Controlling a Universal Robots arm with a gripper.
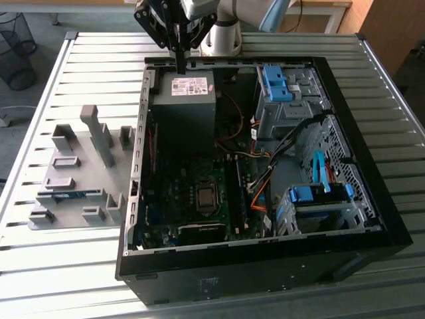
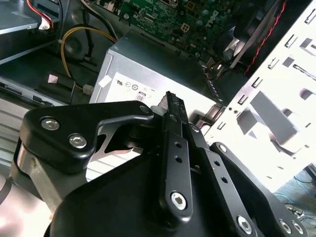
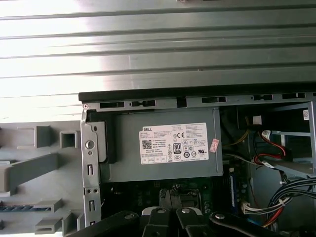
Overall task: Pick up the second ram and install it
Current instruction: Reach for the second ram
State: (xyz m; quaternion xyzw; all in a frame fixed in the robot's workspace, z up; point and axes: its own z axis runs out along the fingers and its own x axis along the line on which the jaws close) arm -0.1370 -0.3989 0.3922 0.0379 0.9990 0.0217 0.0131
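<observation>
The second ram (image 1: 66,195) is a thin blue-green stick lying in a slot of the grey fixture plate (image 1: 73,149), at the exterior view's left beside the open computer case (image 1: 372,219). My gripper (image 1: 180,69) hangs over the case's far edge, just above the grey power supply (image 1: 184,106) and well away from the ram. Its black fingers are pressed together with nothing between them. In the second wrist view the shut gripper (image 2: 170,98) points at the power supply (image 2: 143,74). In the first wrist view the gripper (image 3: 170,196) sits below the power supply (image 3: 168,148).
The motherboard (image 1: 192,199) lies on the case floor, with long dark memory slots (image 1: 236,189) beside the processor socket. Blue drive brackets (image 1: 279,83) and bundled cables (image 1: 265,173) fill the case's right side. Upright grey blocks (image 1: 96,133) stand on the fixture plate. The slatted metal table (image 1: 53,266) carries everything.
</observation>
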